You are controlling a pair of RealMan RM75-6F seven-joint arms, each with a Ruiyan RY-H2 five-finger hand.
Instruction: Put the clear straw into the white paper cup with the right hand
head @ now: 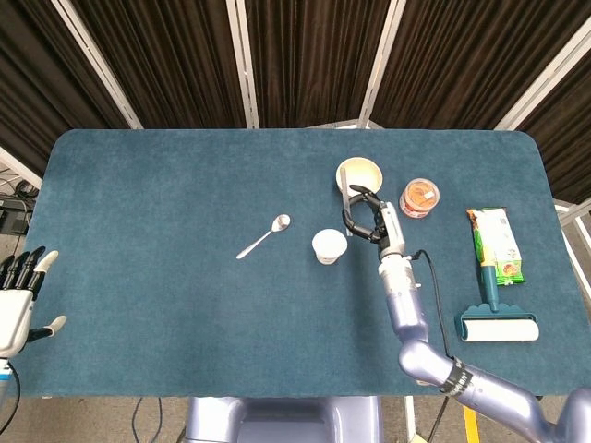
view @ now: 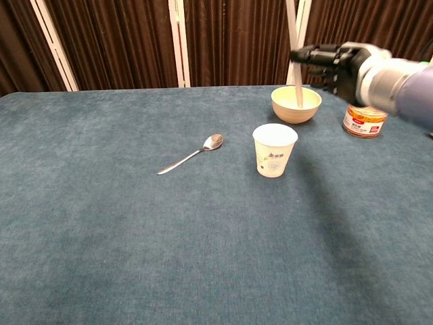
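Observation:
The white paper cup (head: 329, 245) (view: 275, 150) stands upright near the table's middle. My right hand (head: 371, 222) (view: 339, 63) is raised above the table, to the right of the cup and a little behind it. It pinches the clear straw (view: 296, 78) (head: 343, 191), which stands nearly upright in the chest view. There the straw's lower end shows in front of the cream bowl (view: 295, 103), clear of the cup, and its top runs out of the frame. My left hand (head: 18, 297) hangs off the table's left edge with fingers spread, holding nothing.
A metal spoon (head: 264, 236) (view: 192, 154) lies left of the cup. An orange-filled jar (head: 419, 197) (view: 365, 116) stands right of the bowl (head: 359, 176). A snack packet (head: 495, 244) and a lint roller (head: 497, 319) lie near the right edge.

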